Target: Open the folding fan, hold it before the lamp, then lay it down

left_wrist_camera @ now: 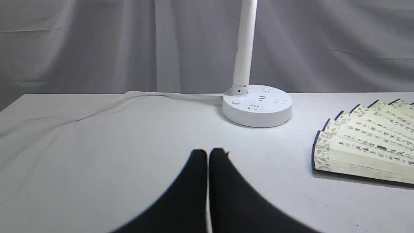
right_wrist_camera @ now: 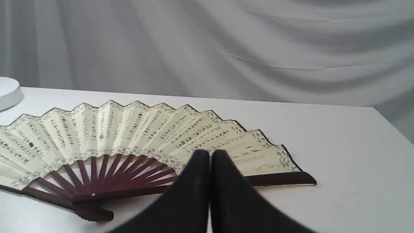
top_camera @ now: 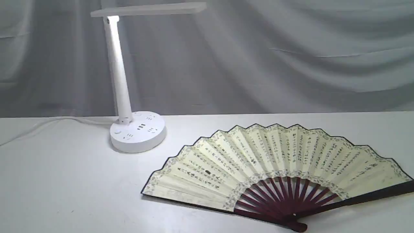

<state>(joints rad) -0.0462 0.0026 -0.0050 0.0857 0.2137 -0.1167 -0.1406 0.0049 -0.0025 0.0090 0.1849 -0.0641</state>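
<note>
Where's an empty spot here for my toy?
The white table is bare between the white plastic desk lamp and cream paper folding fan, toward the near-left corner, and behind the fan. The fan crowds the right side.

Setting: staged test station, probably a lab. Plain white bench (top_camera: 64, 181); grey cloth backdrop (top_camera: 291, 48) (creased, hung in folds) fills the rear.

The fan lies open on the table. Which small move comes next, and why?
Probably just back away and rest: the folding fan lies spread flat, apart from the lamp, and the left pincer and right pincer are shut and empty.
</note>
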